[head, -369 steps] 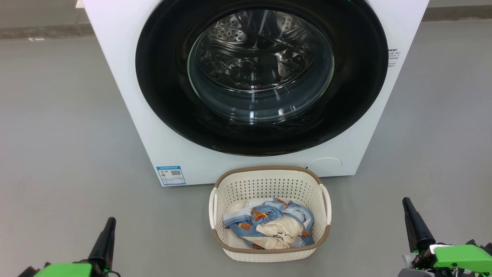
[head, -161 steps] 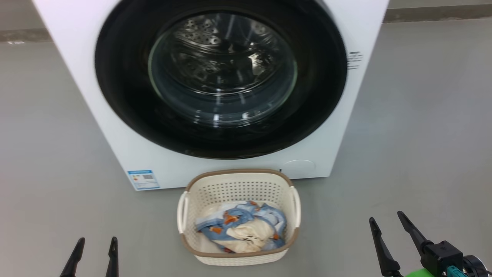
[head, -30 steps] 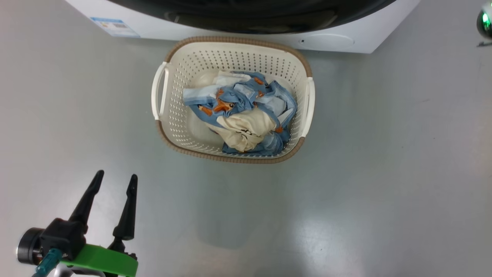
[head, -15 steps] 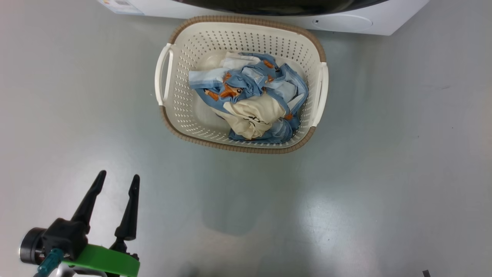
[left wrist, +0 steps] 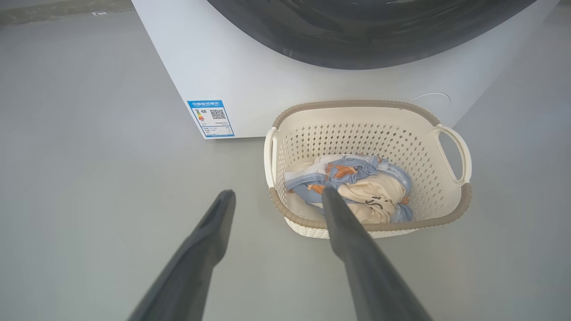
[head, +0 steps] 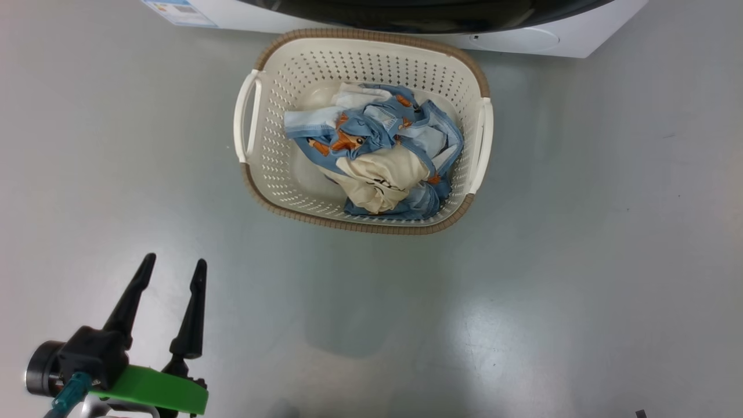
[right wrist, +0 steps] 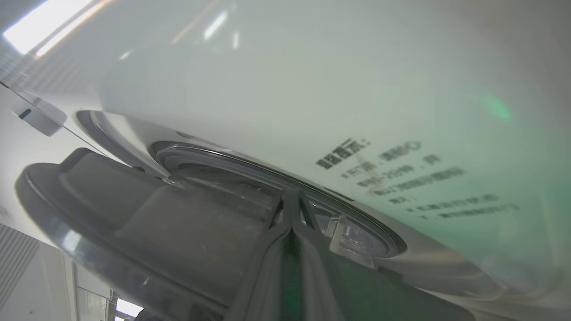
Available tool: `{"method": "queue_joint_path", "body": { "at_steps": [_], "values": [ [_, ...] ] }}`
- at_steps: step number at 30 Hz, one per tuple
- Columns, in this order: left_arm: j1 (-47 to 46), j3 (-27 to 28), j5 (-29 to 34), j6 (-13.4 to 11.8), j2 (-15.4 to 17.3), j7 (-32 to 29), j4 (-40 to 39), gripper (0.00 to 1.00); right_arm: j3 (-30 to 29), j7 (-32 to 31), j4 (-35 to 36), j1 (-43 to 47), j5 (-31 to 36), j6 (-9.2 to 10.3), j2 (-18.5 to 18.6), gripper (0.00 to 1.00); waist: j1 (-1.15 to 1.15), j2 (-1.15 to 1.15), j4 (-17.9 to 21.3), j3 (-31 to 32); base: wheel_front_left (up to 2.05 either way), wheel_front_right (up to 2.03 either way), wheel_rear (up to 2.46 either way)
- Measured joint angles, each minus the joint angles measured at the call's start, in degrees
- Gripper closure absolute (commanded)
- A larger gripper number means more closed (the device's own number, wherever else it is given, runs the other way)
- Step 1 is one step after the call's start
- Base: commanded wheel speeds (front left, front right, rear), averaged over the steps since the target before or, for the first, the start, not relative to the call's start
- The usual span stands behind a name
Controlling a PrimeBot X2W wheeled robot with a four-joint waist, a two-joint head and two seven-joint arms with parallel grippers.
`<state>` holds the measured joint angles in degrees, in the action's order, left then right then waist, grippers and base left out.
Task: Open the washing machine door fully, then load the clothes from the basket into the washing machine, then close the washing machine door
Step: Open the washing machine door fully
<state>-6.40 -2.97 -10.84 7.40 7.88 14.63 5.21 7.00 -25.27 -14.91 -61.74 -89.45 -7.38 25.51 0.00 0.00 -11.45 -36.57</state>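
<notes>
open floor (head: pixel 371 325) flanks the basket (head: pixel 354 225) on three sides; the washing machine (head: pixel 511 42), perhaps touching, blocks the fourth.

Floor (head: pixel 580 261): smooth grey surface, slightly glossy, with a pale glare patch and a soft dark shadow in the open area on the robot's side of the basket.

Washing machine (head: pixel 516 42): its white base stands directly on the floor at the far side. A blue label (left wrist: pixel 210 118) sits at its lower left corner, just above floor level.

Basket (head: pixel 360 227): stands upright on the floor just in front of the machine's base. Contact between the two cannot be confirmed. Its white handles face left and right.

A small dark speck (head: pixel 640 413) lies at the lower right edge of the head view, too small to identify.
</notes>
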Motion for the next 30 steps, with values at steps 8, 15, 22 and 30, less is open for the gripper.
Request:
{"method": "queue_joint_path", "body": {
  "at_steps": [8, 15, 22, 30],
  "values": [
    [0.0, 0.0, 0.0, 0.0, 0.0, 0.0, 0.0, 0.0, 1.2, -2.5, -0.9, -0.6, -0.4, 0.01, 0.4, 1.0, 0.0, 0.0, 0.6, 0.5, 0.0, 0.0, 0.0],
    [0.1, -0.1, 0.0, 0.0, 0.2, 0.0, 0.2, 0.0, 1.7, -3.8, -1.2, -0.6, -0.9, 0.08, 0.3, 1.0, 0.0, 0.0, 1.4, 1.0, 0.0, 0.0, 0.0],
    [0.3, 0.1, 0.0, 0.0, 0.5, 0.0, 0.5, 0.0, 2.4, -5.0, -0.9, -0.6, -1.0, 0.08, -0.3, 1.0, 0.0, 0.0, 2.1, 1.4, 0.0, 0.0, 0.0],
    [0.6, 0.7, 0.1, 0.0, 0.5, 0.0, 0.7, 0.0, 2.7, -6.5, -0.2, -0.5, -1.4, 0.08, -0.7, 1.0, 0.0, 0.0, 2.8, 1.5, 0.0, 0.0, 0.0]
  ]
}}
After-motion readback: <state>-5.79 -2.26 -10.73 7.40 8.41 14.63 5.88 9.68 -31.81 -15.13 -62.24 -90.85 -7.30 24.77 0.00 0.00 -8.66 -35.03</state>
